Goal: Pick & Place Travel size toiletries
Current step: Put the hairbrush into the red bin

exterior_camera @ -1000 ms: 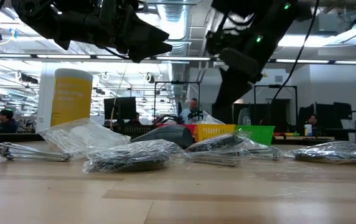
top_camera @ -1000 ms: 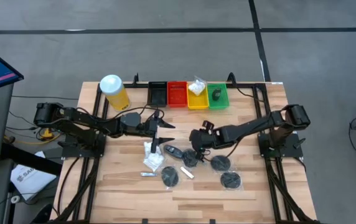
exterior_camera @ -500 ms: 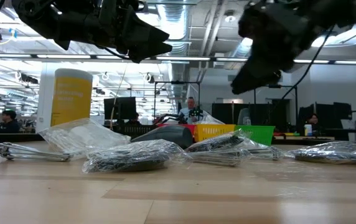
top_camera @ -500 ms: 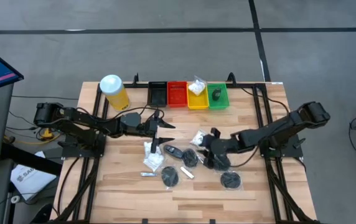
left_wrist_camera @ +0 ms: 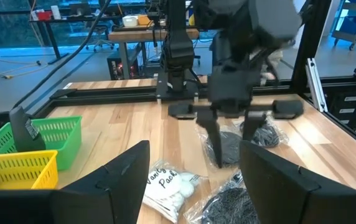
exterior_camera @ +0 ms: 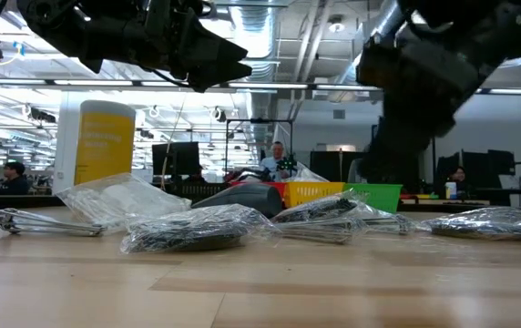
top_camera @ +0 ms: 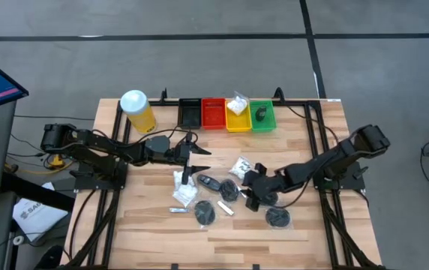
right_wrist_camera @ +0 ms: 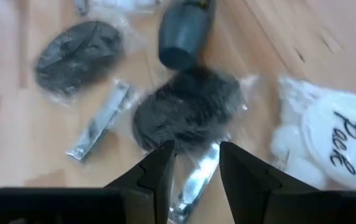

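The toiletries lie in clear wrappers mid-table: black discs (top_camera: 205, 212) (top_camera: 277, 217), a black oval case (top_camera: 208, 182), white sachets (top_camera: 183, 187) (top_camera: 241, 166) and thin silver tubes (top_camera: 178, 211). My right gripper (top_camera: 253, 196) is open and points down just right of a disc (top_camera: 229, 189). In its wrist view that disc (right_wrist_camera: 187, 115) lies just ahead of the open right gripper (right_wrist_camera: 196, 146), with a silver tube (right_wrist_camera: 193, 177) between the fingers. My left gripper (top_camera: 199, 160) waits open above the table, left of the pile; its wrist view shows my left gripper (left_wrist_camera: 195, 146) facing my right gripper (left_wrist_camera: 231, 149).
Black (top_camera: 190, 114), red (top_camera: 214, 114), yellow (top_camera: 237, 120) and green (top_camera: 262, 118) trays stand in a row at the far edge. A white sachet sits in the yellow one. The tall yellow canister (top_camera: 137, 110) stands left of them. Bare wood lies along the near edge.
My right gripper has moved from above the pile toward the table's right and near edge, and has come down beside the discs. The white sachet that it covered now shows.
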Robot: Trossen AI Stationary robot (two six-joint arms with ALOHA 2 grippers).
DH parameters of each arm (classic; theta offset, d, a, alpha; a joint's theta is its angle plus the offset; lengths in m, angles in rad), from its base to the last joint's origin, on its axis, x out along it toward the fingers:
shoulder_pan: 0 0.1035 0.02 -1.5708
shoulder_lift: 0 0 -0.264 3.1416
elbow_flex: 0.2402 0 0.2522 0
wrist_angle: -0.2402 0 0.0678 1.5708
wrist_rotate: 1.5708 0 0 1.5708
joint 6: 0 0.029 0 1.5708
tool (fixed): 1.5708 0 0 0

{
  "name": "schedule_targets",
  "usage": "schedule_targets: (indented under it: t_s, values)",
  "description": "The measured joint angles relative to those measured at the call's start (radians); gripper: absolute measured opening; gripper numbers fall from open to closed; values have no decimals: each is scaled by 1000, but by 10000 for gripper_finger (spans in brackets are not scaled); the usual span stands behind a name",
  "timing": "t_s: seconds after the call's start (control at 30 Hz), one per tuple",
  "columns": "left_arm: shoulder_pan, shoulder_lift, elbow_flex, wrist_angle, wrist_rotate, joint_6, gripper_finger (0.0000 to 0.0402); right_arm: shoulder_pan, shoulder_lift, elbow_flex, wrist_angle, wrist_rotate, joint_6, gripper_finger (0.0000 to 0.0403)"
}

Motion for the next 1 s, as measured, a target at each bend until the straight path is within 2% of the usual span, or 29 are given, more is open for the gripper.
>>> schedule_targets:
  t_s: [0.27,1.0]
  values:
    - [0,0,0,1,0,0,237,-1,75,3,22,-9,8,117]
    - [0,0,0,4,0,0,237,-2,76,3,55,-5,10,117]
